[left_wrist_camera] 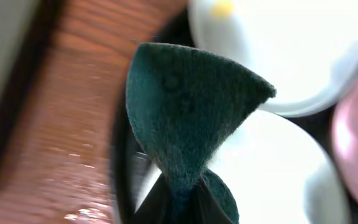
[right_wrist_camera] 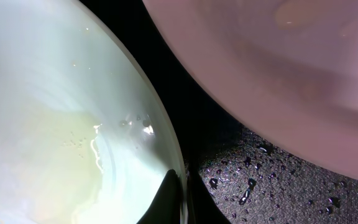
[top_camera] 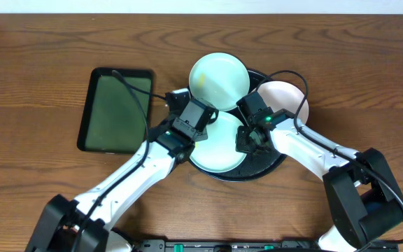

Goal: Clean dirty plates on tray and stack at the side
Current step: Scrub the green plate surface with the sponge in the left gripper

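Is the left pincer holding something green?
Yes, the left wrist view shows the left pincer pinching a dark green scrubbing pad that sticks up from between its fingers.

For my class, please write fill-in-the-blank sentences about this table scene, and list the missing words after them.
1. The round black tray holds ___ plates.
2. The left gripper is shut on a dark ___ scouring pad.
3. The right gripper grips the nearer mint plate by its ___.
4. The rectangular tray lies on the ___ arm's side of the table.

Missing words: three; green; rim; left.
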You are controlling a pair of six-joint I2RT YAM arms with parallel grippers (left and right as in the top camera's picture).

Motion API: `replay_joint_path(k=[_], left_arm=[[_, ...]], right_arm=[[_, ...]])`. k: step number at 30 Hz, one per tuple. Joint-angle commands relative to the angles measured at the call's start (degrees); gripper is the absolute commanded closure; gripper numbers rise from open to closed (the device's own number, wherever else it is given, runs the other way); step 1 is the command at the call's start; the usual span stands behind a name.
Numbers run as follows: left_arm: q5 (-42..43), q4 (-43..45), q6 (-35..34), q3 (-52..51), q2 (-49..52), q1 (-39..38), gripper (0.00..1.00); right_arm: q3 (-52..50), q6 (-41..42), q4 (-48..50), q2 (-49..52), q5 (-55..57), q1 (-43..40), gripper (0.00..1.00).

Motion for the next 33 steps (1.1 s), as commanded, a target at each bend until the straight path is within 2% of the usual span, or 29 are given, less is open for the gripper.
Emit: replay_joint_path(k=[1, 5, 13, 17, 20, 28, 33], left_arm=[[12.52, 0.26, -0.52, -0.42, 0.68, -0.17, 0.93], [20.22, 0.48, -3.82, -1.14, 2.54, -1.27, 0.93], [20.63, 5.07, -5.92, -2.32, 9.64, -3.30, 0.93], [20.59, 6.40, -4.85, -2.32, 13.42, -3.34, 0.93], [15.45, 4.09, -0.42, -2.32, 14.45, -3.32, 0.93], [-8.63, -6.29, -0.24, -2.29, 12.94, -3.23, 0.93], [-11.06, -6.01, 0.00, -1.75, 10.08, -3.17, 0.93]], right_arm=[[-0.48, -1.53, -0.76, 1.68, 2.67, 0.07, 0.98], [-0.48, -1.53, -0.76, 1.68, 2.64, 0.07, 0.98], [-0.48, -1.53, -0.61, 1.68, 2.62, 0.07, 0.98], [-0.48, -1.53, -0.74, 1.68, 2.62, 0.07, 0.98], [-0.48, -1.55, -0.85, 1.68, 2.64, 0.07, 0.98], [-0.48, -1.55, -1.01, 1.68, 2.64, 0.07, 0.98], [-0.48, -1.55, -1.01, 1.68, 2.67, 0.07, 0.98]])
